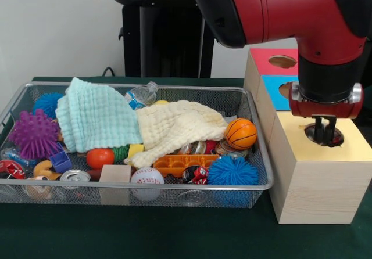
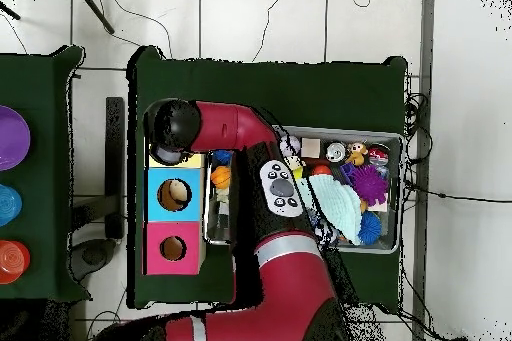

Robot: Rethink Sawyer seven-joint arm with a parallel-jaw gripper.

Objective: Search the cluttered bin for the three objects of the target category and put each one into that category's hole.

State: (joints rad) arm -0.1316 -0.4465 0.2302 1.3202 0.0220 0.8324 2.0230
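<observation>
The wide silver wire-mesh basket (image 1: pixel 263 172) holds a mint-green waffle towel (image 1: pixel 96 119), a cream-yellow waffle towel (image 1: pixel 177 128), a spiky purple ball (image 1: pixel 32 134), a small orange basketball (image 1: pixel 240 133), a fuzzy blue ball (image 1: pixel 232 171) and a white baseball (image 1: pixel 146 176). No dotted white fabric piece shows. The black gripper (image 1: pixel 324 132) hangs with its fingers close together, empty, at the round hole (image 1: pixel 321 136) of the yellow-topped pale wooden box (image 1: pixel 317 183).

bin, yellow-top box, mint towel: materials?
The bin: silver wire mesh with a rounded metal rim; contents show through. The yellow-topped box: pale wood, grain visible on its sides, top looks painted. The mint towel: soft waffle-textured cloth, likely cotton.
</observation>
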